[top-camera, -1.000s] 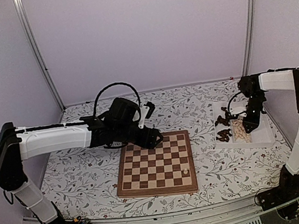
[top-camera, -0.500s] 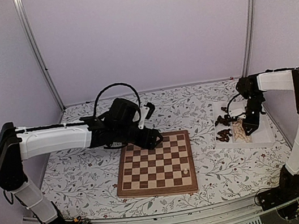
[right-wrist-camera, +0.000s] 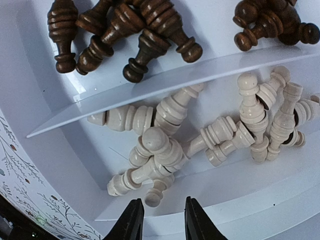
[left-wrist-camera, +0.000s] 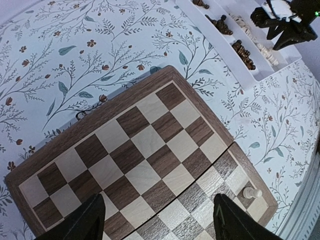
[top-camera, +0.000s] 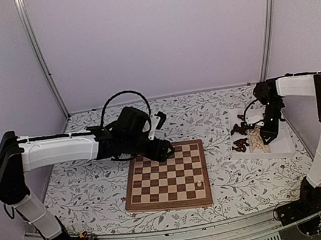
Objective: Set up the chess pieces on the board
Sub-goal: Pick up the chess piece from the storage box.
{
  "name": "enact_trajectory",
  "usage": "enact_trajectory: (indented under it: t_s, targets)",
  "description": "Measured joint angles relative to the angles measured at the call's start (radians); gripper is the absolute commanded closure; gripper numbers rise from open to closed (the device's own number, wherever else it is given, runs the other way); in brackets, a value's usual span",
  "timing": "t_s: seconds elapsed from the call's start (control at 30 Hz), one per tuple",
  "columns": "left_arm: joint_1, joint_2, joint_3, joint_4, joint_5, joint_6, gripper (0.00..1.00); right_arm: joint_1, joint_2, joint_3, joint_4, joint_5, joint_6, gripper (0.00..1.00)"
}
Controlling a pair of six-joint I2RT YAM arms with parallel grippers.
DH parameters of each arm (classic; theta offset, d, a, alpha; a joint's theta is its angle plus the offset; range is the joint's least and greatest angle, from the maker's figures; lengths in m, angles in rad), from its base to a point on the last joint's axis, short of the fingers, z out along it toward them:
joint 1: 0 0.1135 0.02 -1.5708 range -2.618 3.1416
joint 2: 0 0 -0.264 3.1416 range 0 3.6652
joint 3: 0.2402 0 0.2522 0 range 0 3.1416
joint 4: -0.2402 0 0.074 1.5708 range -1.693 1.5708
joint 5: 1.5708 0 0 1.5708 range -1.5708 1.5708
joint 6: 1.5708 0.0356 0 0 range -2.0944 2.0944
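The board (top-camera: 167, 177) lies mid-table with one pale piece (top-camera: 199, 183) near its front right corner. That lone pale piece (left-wrist-camera: 251, 192) stands upright in the left wrist view. My left gripper (top-camera: 164, 150) hovers over the board's (left-wrist-camera: 150, 150) far left corner, open (left-wrist-camera: 160, 225), with only checks between its fingers. My right gripper (top-camera: 267, 133) hangs over the white tray (top-camera: 278, 143). Its jaws (right-wrist-camera: 161, 217) are open with an empty gap. Just ahead of them a heap of pale chess pieces (right-wrist-camera: 160, 145) lies in one compartment. Dark chess pieces (right-wrist-camera: 130, 30) fill the compartment beyond the divider.
The tray's raised divider (right-wrist-camera: 200, 70) separates dark from pale pieces, and its near wall (right-wrist-camera: 240, 200) runs under my right fingers. More dark pieces (right-wrist-camera: 270, 17) lie at the top right. The floral tablecloth (top-camera: 91, 187) surrounds the board, with metal frame posts (top-camera: 38, 54) behind.
My right gripper's jaws have spread wider over the pale pieces. The left gripper has stayed over the board's far left corner, still open.
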Motion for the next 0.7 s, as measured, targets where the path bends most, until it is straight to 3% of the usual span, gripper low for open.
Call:
enact_trajectory:
  t_s: [0.23,0.7]
  targets:
    - [0.000,0.000,0.000,0.002,0.000,0.000,0.24,0.008,0.000,-0.031,0.003,0.002,0.000,0.67]
    - [0.000,0.000,-0.008,0.004,0.001,0.000,0.24,0.013,0.016,-0.042,0.056,0.054,0.019,0.76]
